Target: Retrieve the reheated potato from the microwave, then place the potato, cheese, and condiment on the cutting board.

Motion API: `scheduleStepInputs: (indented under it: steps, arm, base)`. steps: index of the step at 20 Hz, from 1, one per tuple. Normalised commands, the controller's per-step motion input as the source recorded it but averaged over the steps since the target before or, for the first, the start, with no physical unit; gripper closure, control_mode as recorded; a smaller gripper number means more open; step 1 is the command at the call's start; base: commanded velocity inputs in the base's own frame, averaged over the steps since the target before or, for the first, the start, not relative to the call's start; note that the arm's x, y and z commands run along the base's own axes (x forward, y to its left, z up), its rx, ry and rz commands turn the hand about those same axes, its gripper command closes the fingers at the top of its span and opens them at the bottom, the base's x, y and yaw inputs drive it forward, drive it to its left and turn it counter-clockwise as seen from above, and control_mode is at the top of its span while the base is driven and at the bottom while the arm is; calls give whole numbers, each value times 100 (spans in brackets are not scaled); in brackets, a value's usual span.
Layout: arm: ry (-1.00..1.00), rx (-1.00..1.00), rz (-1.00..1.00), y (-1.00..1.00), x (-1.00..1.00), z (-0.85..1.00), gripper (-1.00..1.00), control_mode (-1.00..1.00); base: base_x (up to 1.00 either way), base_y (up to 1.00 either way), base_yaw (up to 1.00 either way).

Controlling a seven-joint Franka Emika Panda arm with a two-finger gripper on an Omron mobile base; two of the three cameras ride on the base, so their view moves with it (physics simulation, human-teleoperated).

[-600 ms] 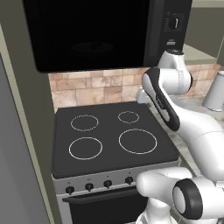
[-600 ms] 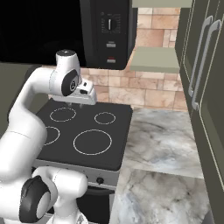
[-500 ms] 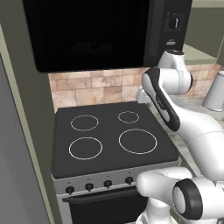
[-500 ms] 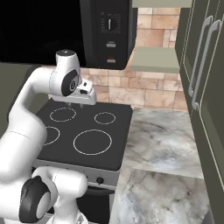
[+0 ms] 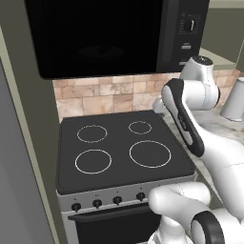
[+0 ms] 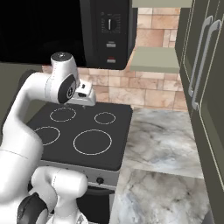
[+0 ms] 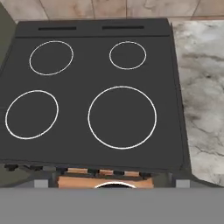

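While the microwave (image 5: 114, 35) hangs up above the stove with its dark door shut, you can't see what's inside, the glass is just black. Its control strip with the round dial (image 6: 110, 24) and buttons sits on the right side, clearest in the right base view.

Right below it is the black cooktop (image 7: 96, 96) with four white burner rings: two smaller ones at the far side, a mid-sized one near left and the biggest one near right. A row of knobs (image 5: 107, 200) runs along the stove's front edge. Behind the stove there's a tan stone-tile backsplash (image 5: 107, 97), and a grey marbled counter (image 6: 162, 144) sits to the right of the cooktop. Dark cabinet doors with long handles (image 6: 201, 61) are further right.

The arm's wrist is up high, near the microwave's lower right corner, with the hand (image 6: 83, 95) pointed down over the cooktop. As for the gripper, I honestly can't tell whether the fingers are apart or together. A pale grey rounded container (image 5: 234, 99) stands on the counter at far right in the left base view.
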Motion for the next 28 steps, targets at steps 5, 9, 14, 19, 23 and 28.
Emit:
scheduleStepInputs:
  steps: [5, 9, 14, 19, 23, 28]
  arm:
    - [-24, 0, -3, -12, -22, 35, -100, -100]
    - [-23, 0, 0, -8, -14, 49, -100, -100]
    - [-15, 0, -2, -8, -2, 55, -100, -100]
    - [-8, 0, -2, -1, 0, 60, -100, -100]
    - [-11, 0, -2, 0, 1, 58, -100, -100]
    - [-16, 0, -1, 0, 8, 53, -100, -100]
  base:
    - [0, 0, 0]
    - [0, 0, 0]
    - [0, 0, 0]
    - [0, 0, 0]
    - [0, 0, 0]
    - [0, 0, 0]
